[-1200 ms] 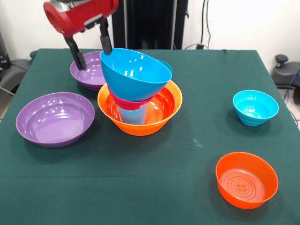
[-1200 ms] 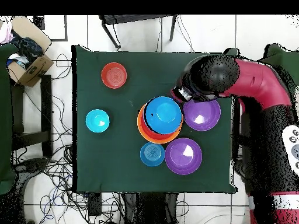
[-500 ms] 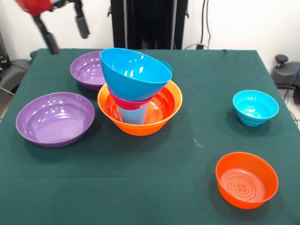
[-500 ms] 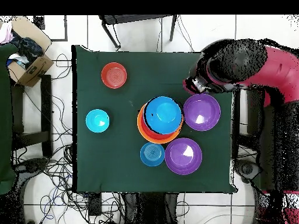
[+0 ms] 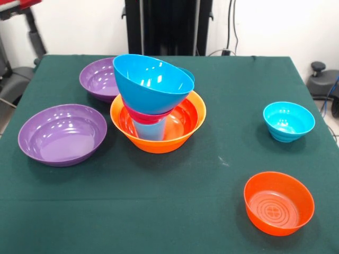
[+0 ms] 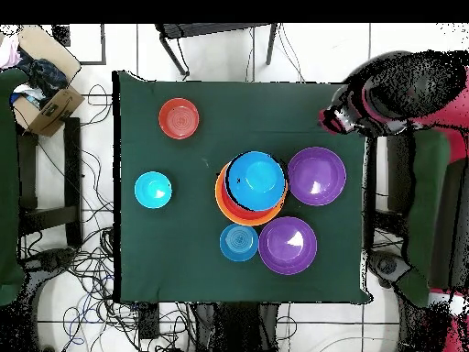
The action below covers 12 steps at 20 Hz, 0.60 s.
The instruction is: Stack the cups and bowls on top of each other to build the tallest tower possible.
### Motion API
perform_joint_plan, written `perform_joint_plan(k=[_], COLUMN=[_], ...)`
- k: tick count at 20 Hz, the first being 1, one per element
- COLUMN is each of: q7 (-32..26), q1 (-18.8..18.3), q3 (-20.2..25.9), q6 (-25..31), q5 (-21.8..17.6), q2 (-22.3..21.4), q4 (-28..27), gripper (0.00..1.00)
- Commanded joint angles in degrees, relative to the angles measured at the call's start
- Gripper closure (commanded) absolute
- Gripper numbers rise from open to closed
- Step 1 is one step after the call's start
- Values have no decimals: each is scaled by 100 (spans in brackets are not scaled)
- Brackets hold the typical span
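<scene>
front view looks across the table; overhead straight down; both share it.

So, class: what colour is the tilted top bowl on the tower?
Blue, clearest in the front view.

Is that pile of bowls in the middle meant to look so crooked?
It does look askew. The blue bowl on top tilts a little, its opening still facing mostly up, perched on a magenta bowl over a light blue cup inside the orange bowl.
</scene>
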Motion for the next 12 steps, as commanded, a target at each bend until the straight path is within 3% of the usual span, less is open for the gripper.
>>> perform_joint_plan(k=[1, 12], q7=[-2169, -2062], q1=[-24, -110], q3=[234, 328], q6=[478, 145], q5=[-694, -707], q2=[872, 1296], q4=[-821, -1134], gripper=[0, 0])
